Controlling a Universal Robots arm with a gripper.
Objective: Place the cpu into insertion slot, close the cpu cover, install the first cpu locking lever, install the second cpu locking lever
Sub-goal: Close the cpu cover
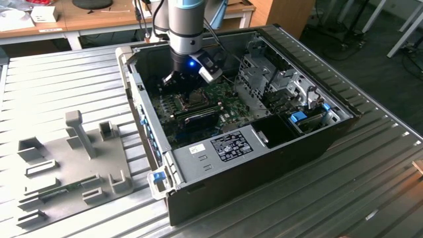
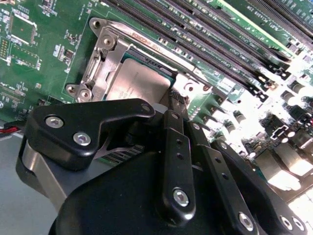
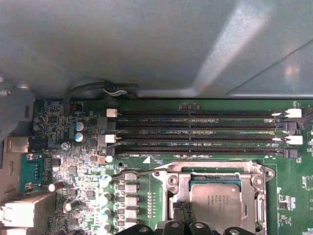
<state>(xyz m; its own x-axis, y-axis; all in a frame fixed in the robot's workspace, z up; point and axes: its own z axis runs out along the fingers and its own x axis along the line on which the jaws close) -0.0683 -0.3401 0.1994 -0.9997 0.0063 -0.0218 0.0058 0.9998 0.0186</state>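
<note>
cpu (image 2: 139,83) | seated in insertion slot (image 2: 105,43) | gripper (image 2: 172,102) just beside it

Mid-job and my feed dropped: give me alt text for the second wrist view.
The black gripper hangs over the insertion slot, where the cpu lies silver-grey side up, framed by the shiny cpu cover. Long black memory slots run beside it on the green circuit board.

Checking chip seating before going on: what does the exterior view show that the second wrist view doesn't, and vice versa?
Exterior view's extra: the open computer case on the ribbed table, and a grey fixture tray at the exterior view's left. Second wrist view's extra: the cpu seated in the insertion slot, the cpu cover flat around it. Shared: the green board and the pincer.
</note>
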